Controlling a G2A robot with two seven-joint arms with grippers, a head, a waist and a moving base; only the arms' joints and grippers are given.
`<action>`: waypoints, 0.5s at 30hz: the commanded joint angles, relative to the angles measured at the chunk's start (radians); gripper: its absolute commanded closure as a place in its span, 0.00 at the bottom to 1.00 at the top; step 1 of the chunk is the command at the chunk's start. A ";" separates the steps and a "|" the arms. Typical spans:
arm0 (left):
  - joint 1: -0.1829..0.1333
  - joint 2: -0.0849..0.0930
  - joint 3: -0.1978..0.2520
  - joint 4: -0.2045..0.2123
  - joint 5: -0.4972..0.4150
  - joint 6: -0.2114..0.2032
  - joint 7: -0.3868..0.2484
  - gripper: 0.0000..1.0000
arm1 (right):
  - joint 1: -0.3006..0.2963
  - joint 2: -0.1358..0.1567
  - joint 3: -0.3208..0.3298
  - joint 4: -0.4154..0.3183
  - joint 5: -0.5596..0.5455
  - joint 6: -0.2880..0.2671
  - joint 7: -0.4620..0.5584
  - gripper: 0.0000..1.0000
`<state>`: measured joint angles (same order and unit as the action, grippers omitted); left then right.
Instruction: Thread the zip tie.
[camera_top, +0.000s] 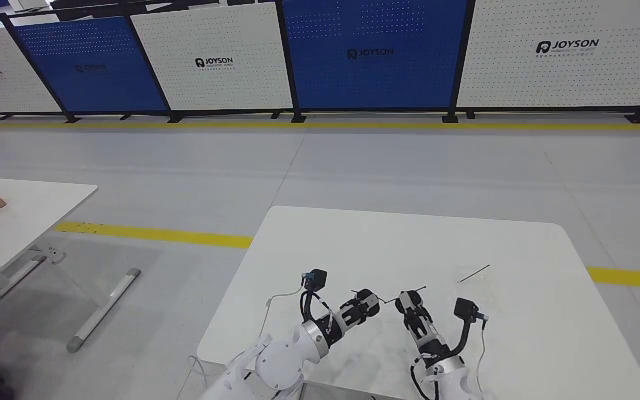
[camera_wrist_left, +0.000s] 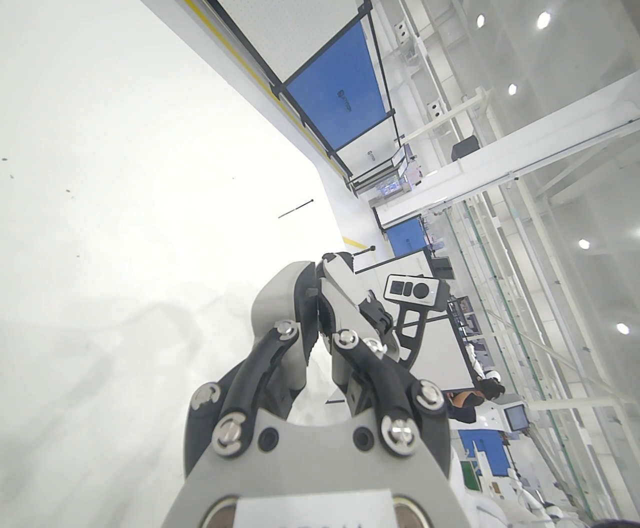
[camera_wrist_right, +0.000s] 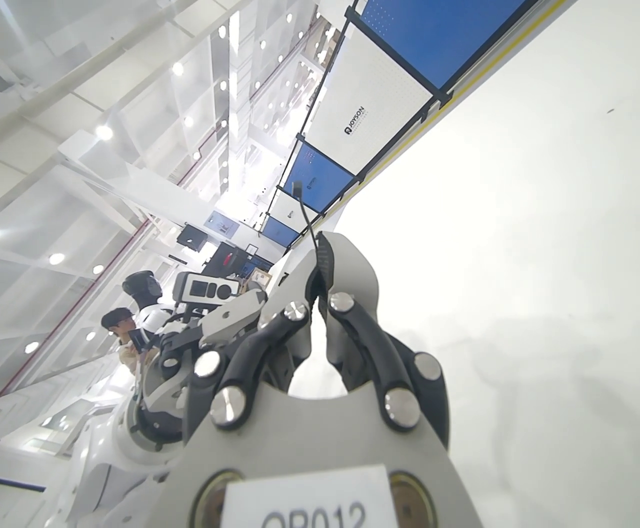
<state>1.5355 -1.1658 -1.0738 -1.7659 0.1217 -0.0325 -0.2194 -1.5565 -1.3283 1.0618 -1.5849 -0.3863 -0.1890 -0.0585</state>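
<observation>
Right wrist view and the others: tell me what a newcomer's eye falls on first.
First, the thin black zip tie sticking out of the shut right gripper, its head end free in the air. Next, the shut left gripper close beside it, both over the near part of the white table. Farther out, a third zip tie lies loose on the table.

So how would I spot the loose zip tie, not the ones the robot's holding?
Start at the white table. Beyond the right gripper, toward the table's far right side, a thin dark loose zip tie lies flat by itself; the other two zip ties are pinched in the grippers, one in each.
</observation>
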 joint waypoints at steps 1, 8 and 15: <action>0.000 0.000 0.000 0.000 0.000 0.000 0.000 1.00 | -0.005 0.000 0.003 -0.005 0.003 -0.007 0.004 1.00; 0.000 0.000 0.000 0.000 0.000 0.000 0.000 1.00 | -0.028 0.004 0.034 -0.024 0.022 -0.030 -0.007 1.00; 0.000 0.000 0.000 0.000 0.000 0.000 0.000 1.00 | -0.024 0.003 0.039 -0.024 0.020 -0.020 0.003 1.00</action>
<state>1.5355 -1.1658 -1.0738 -1.7659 0.1217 -0.0325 -0.2194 -1.5846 -1.3248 1.1033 -1.6115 -0.3638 -0.2140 -0.0563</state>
